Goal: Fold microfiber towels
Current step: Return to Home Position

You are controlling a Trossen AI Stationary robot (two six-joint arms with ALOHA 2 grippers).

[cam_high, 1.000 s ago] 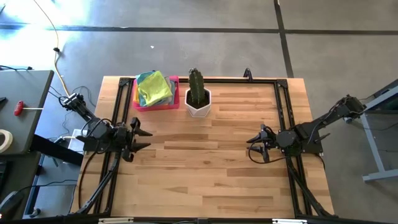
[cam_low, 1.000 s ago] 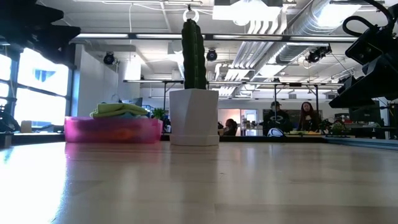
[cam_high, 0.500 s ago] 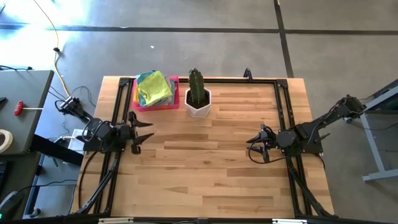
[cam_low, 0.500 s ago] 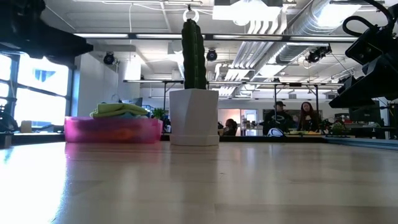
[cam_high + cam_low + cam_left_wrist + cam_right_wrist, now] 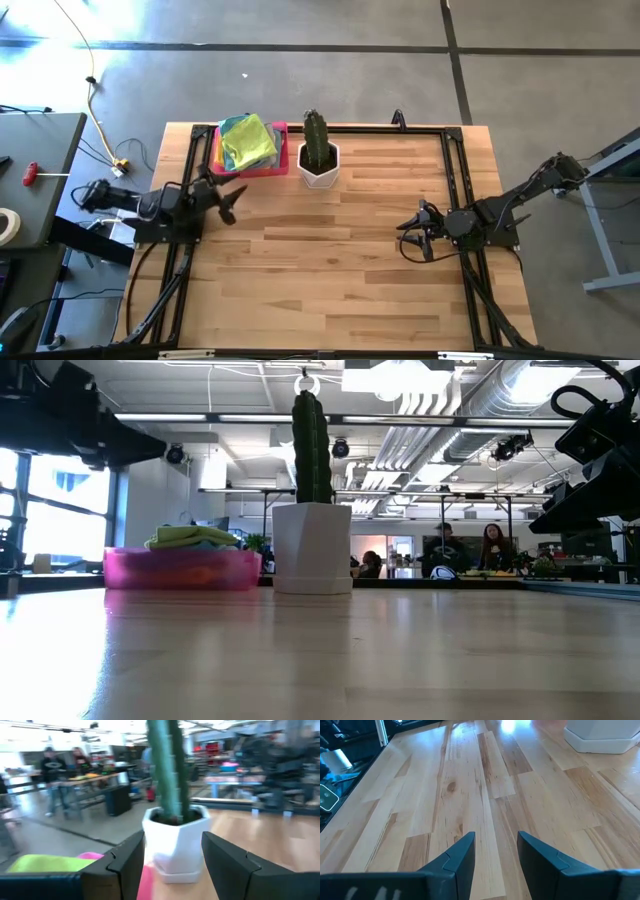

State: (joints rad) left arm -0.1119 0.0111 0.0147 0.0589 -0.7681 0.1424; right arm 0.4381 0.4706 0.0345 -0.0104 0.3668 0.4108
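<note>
A pile of microfiber towels [image 5: 247, 142], lime green on top with light blue and yellow showing, lies in a pink tray [image 5: 262, 170] at the table's far left; it also shows in the low view [image 5: 190, 538] and in the left wrist view [image 5: 45, 863]. My left gripper [image 5: 228, 198] is open and empty, just near of the tray and above the table. My right gripper [image 5: 410, 236] is open and empty over the table's right part.
A green cactus in a white pot [image 5: 318, 160] stands just right of the tray, and shows in the left wrist view [image 5: 175, 837]. A black frame [image 5: 440, 132] runs along the table's edges. People sit in the room beyond [image 5: 445, 550].
My left gripper has moved toward the table's far edge, up to the pink tray, and has turned to face the tray and cactus. My right arm has kept still. The towels have not moved.
</note>
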